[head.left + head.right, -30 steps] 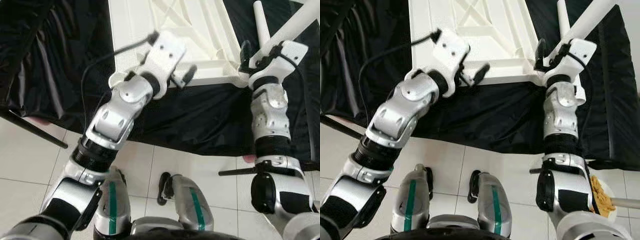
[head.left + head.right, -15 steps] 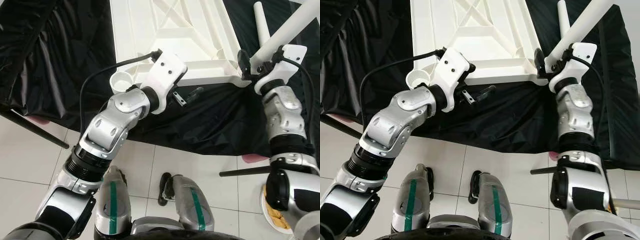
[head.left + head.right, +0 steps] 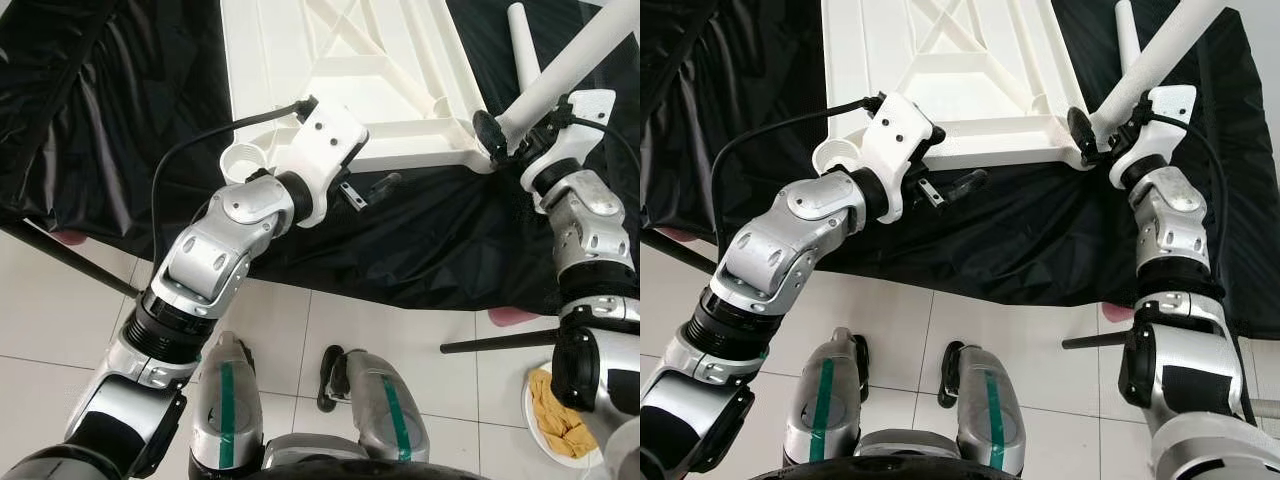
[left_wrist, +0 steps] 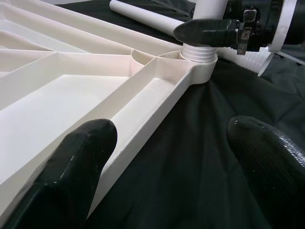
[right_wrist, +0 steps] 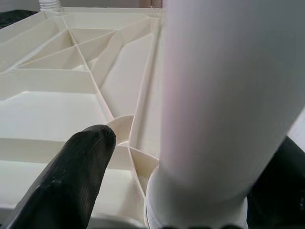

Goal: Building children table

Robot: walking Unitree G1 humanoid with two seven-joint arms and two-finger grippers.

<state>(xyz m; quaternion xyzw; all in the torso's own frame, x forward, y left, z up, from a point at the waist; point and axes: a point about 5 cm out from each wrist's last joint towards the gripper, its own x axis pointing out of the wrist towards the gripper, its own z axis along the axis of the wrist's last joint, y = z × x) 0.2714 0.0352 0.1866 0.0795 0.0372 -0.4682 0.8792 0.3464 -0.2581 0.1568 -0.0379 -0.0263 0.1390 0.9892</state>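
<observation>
The right end effector [image 3: 1095, 135] is open around the leg [image 3: 1150, 60] at the tabletop's [image 3: 970, 70] corner socket, likely to screw it in; the left end effector [image 3: 950, 185] hangs open beside its near edge.

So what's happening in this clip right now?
The robot is assembling a small white table. The tabletop lies upside down on a black sheet. The right gripper is open around a white leg whose threaded end sits in the near right corner socket. The left gripper hovers open at the tabletop's near edge, gripping nothing. The near left socket has no leg, and a spare leg lies on the sheet.
</observation>
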